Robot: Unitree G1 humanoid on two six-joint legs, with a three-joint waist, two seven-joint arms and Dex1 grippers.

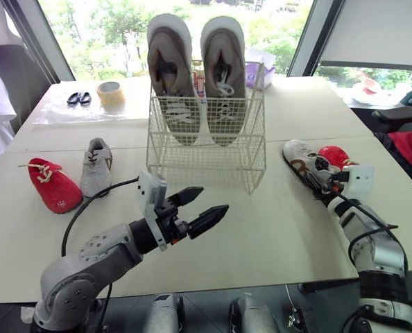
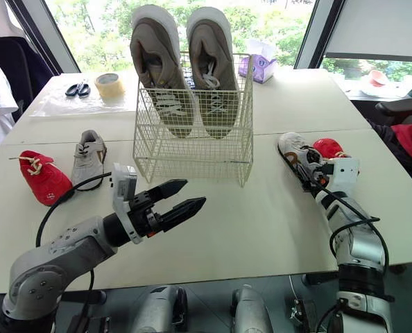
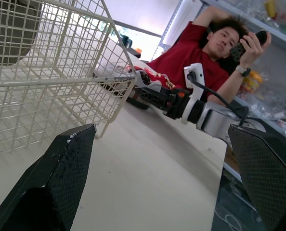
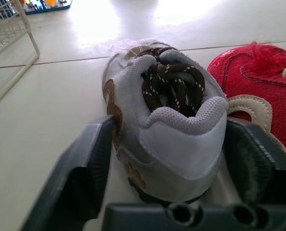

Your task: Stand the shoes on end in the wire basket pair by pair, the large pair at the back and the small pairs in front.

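- Where the head views look down over the table (image 1: 275, 236), the wire basket (image 1: 206, 149) stands mid-table with the large grey pair (image 1: 170, 48) on end inside it, toes down, against its back wall.
- Left of the basket and well apart from it, a red shoe (image 1: 53, 186) and a small grey shoe (image 1: 95, 166) lie side by side; behind them are a tape roll (image 1: 111, 94) and scissors (image 1: 79, 98).
- In front of the basket the left gripper (image 1: 211, 199) hovers over the table.
- Right of the basket lie a brown-laced grey shoe (image 1: 299, 158) and a second red shoe (image 1: 334, 156); the right gripper (image 1: 320, 173) is at the grey one's heel.
- In the left wrist view, that gripper's fingers (image 3: 61, 178) are spread wide with nothing between them, the basket's front corner is close ahead, and a person in a red top (image 3: 191, 53) reclines beyond.
- In the right wrist view, the fingers (image 4: 80, 178) stand open on either side of the brown-laced shoe's heel; the second red shoe touches it on the side away from the basket.
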